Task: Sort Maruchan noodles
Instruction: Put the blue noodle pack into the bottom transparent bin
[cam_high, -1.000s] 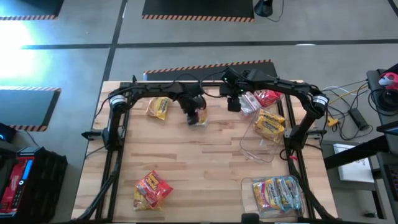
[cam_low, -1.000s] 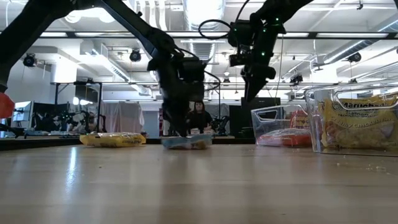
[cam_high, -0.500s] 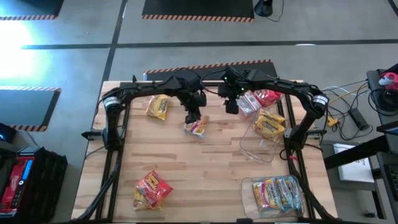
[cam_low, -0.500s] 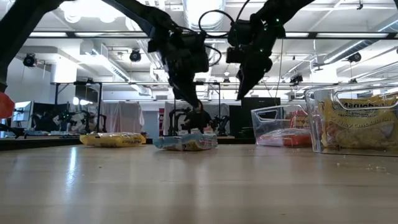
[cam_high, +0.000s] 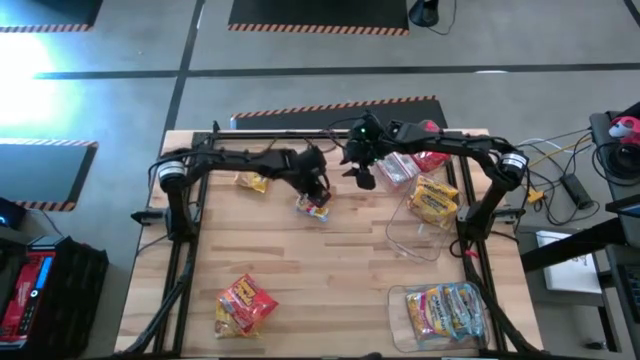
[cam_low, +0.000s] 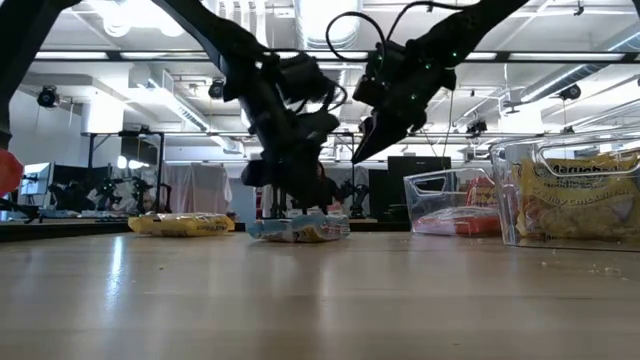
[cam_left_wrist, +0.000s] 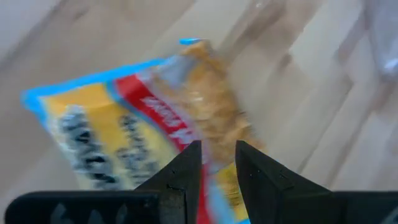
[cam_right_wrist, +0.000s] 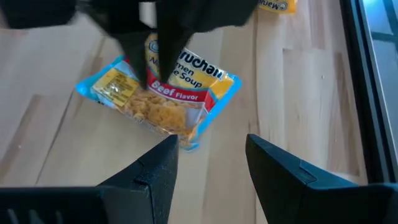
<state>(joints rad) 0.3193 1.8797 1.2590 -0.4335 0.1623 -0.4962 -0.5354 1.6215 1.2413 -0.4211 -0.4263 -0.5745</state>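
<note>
Packets on bare wood: four. Blue-yellow packet (cam_high: 315, 207) mid-table toward far edge, flat, crinkly plastic; yellow packet (cam_high: 250, 181) partly under left arm; red packet (cam_high: 243, 304) overlapping another yellow one near front left.

Clear tubs: three, rigid plastic. Far right tub (cam_high: 412, 165) holds red packet, middle tub (cam_high: 432, 210) yellow packet, front tub (cam_high: 447, 313) blue-yellow packets; count unclear.

Left gripper (cam_high: 318, 190) over blue-yellow packet, fingers (cam_left_wrist: 186, 180) narrowly apart, pinching nothing visible.

Right gripper (cam_high: 362, 176) raised just beside, fingers (cam_right_wrist: 155, 180) spread, empty.

Blue packet (cam_high: 314, 207) released onto table.
</note>
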